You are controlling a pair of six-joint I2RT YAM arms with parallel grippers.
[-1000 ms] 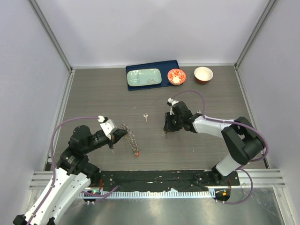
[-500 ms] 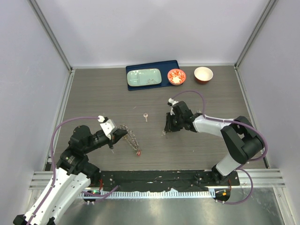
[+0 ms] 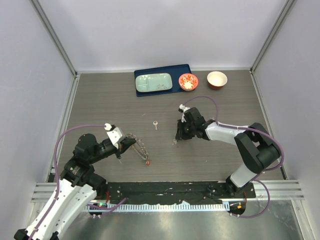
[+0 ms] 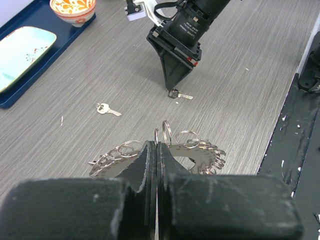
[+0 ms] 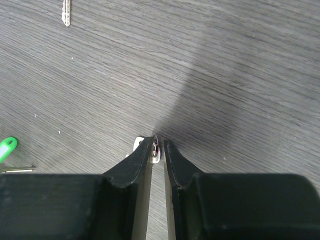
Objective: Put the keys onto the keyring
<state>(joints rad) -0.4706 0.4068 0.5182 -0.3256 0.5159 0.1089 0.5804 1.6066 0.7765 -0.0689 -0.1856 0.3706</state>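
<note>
My left gripper is shut on the keyring, a flat toothed metal ring with several small split rings on its rim, held on edge above the table. My right gripper points down at the table, narrowly open, with the head of a silver key between its fingertips. That key lies on the wood and rests against one finger, with a slit left to the other. A second silver key lies loose between the arms. A green key head shows at the right wrist view's left edge.
At the back a blue tray carries a pale green plate and a red patterned bowl. A red-and-white bowl stands to its right. Metal frame posts and white walls enclose the table.
The right gripper's jaws have narrowed round the key on the table. Both arms and the keyring have hardly moved.
</note>
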